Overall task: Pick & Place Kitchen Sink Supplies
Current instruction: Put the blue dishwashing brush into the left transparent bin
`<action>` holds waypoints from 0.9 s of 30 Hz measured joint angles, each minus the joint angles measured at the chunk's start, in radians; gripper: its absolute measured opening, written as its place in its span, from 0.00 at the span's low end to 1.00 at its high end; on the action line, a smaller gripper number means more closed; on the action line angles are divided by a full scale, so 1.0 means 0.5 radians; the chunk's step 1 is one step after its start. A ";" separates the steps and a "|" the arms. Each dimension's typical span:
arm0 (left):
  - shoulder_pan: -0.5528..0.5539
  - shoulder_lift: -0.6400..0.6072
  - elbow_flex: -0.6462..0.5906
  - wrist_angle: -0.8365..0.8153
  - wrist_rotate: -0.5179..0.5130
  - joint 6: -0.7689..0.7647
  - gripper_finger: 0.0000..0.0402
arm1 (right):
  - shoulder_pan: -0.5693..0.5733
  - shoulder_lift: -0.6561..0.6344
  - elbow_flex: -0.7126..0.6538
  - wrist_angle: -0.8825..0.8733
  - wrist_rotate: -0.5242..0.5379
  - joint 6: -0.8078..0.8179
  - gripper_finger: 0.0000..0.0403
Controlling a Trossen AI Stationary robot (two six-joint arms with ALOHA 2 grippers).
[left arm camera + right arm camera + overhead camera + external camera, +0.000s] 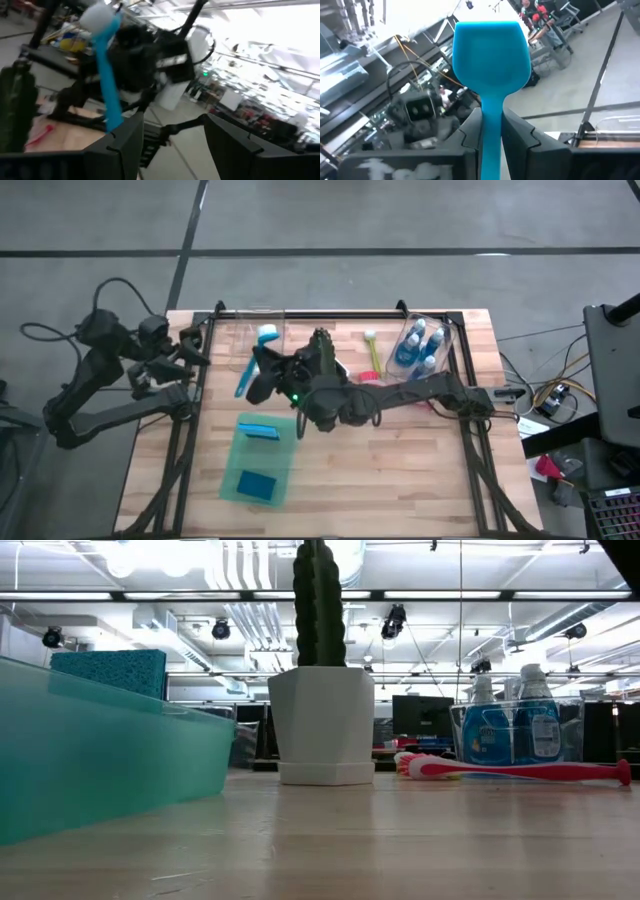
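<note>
My right gripper (258, 375) reaches across the table past the cactus (320, 350) and is shut on a blue long-handled brush (255, 360). In the right wrist view the brush's head (492, 50) stands above my right gripper (492, 125). My left gripper (190, 345) waits open at the table's left edge, and its wrist view faces the blue brush (107, 75). A yellow brush (372, 350) and a pink brush (365, 377) lie flat on the table. Blue bottles (418, 345) stand in a clear bin. Two blue sponges (258, 430) (258, 485) sit in the green tray (285, 455). My right gripper pinches the blue brush's handle (491, 117), just below the head, between its two fingers (470, 132). The brush runs across the fingers and its head sticks out to one side. In the left wrist view it stands steeply, with the white-bristled head (100, 17) uppermost. Its lower end is off the table.
The cactus in its white pot (325, 725) stands mid-table, right beside my right arm. The clear bin (515, 730) sits at the far right corner, and another clear bin (245, 330) at the far left. The pink brush (520, 770) lies in front of the bottles. Bare wood shows along the near right.
</note>
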State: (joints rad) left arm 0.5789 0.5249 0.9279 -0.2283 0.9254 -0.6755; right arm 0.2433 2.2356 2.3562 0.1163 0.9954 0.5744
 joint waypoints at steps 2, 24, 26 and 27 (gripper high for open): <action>0.000 0.001 0.000 -0.101 -0.021 0.090 0.50 | -0.008 -0.001 0.000 0.036 0.003 -0.024 0.11; -0.001 0.125 0.001 -0.478 -0.346 0.327 0.50 | -0.135 0.002 0.000 0.041 -0.070 0.041 0.11; -0.001 0.140 0.001 -0.477 -0.345 0.361 0.50 | -0.144 0.002 0.000 0.043 -0.070 0.041 0.11; 0.000 0.151 0.001 -0.478 -0.345 0.374 0.50 | -0.149 0.002 0.000 0.043 -0.070 0.041 0.11</action>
State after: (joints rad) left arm 0.5789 0.6003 0.9283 -0.4671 0.7528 -0.4885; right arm 0.1686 2.2368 2.3562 0.1379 0.9604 0.5949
